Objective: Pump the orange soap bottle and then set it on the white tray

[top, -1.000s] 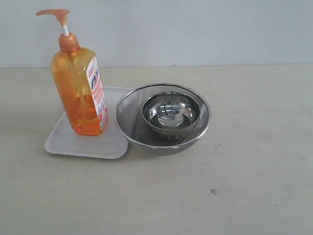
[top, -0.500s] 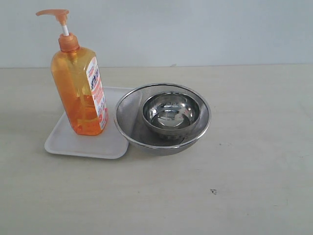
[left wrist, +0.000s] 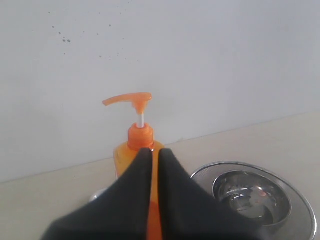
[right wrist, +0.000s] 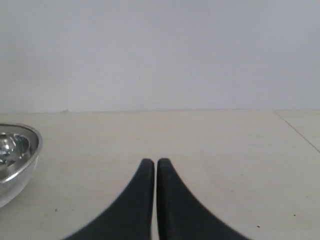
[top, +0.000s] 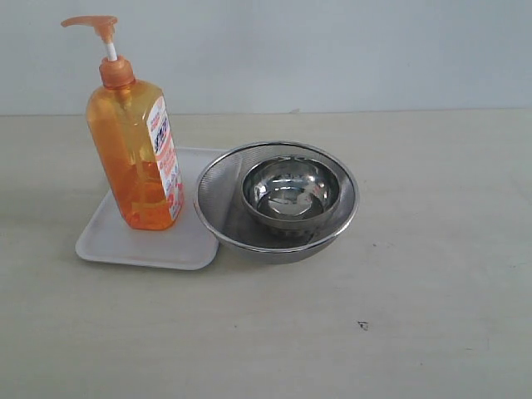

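Exterior view, lower part: a bare beige table (top: 374, 332) with one small dark speck (top: 362, 325). Farther in, left of centre, one white tray (top: 116, 241) lies flat. One orange soap bottle (top: 137, 162) stands upright on it, its pump head raised, pointing to the frame's left and reaching the upper left corner. Just beside the tray sits one round steel strainer (top: 218, 199), its rim overlapping the tray's right edge in the picture, and one steel bowl (top: 291, 191) rests inside it. A pale wall (top: 374, 50) closes the back.

Neither pincer shows in this view; each appears only in its own wrist view. On the left gripper (left wrist: 154, 152), the two dark fingers are drawn together to a thin slit and hold nothing. The bottle stands beyond the tips, apart from them, with strainer and bowl beside it. On the right gripper (right wrist: 152, 162), the fingers are likewise pressed together and empty over bare table. That view catches only part of the strainer and bowl and misses the bottle.
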Tool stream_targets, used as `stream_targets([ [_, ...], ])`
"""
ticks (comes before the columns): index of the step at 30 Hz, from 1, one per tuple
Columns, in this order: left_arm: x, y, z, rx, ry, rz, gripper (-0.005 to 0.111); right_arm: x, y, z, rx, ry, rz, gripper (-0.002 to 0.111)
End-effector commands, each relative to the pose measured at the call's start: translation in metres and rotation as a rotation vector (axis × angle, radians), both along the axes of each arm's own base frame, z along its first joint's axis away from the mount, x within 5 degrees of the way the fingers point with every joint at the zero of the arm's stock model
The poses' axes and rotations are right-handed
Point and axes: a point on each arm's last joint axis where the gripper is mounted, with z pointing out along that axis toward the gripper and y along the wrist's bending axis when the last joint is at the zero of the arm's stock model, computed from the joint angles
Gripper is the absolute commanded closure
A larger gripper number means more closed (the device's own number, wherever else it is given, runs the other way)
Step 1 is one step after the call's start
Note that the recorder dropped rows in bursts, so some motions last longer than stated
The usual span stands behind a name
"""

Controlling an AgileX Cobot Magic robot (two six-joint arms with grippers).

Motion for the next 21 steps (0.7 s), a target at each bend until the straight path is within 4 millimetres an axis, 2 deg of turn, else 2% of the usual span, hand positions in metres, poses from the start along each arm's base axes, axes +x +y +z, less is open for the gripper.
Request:
stream_targets([
  [1,-0.001,0.000,-0.001,-0.007,0.001,0.002,0.102,-0.002,0.001,-0.007,-0.074,0.059,0.017,0.108],
  [8,-0.001,0.000,-0.001,-0.007,0.001,0.002,0.102,-0.003,0.003,-0.014,0.007,0.129,0.028,0.108],
  [11,-0.001,0.000,-0.001,-0.007,0.001,0.002,0.102,-0.004,0.003,-0.019,-0.022,0.185,0.030,0.108],
  [21,-0.001,0.000,-0.001,-0.007,0.001,0.002,0.102,-0.004,-0.003,-0.018,-0.022,0.183,-0.028,0.108],
])
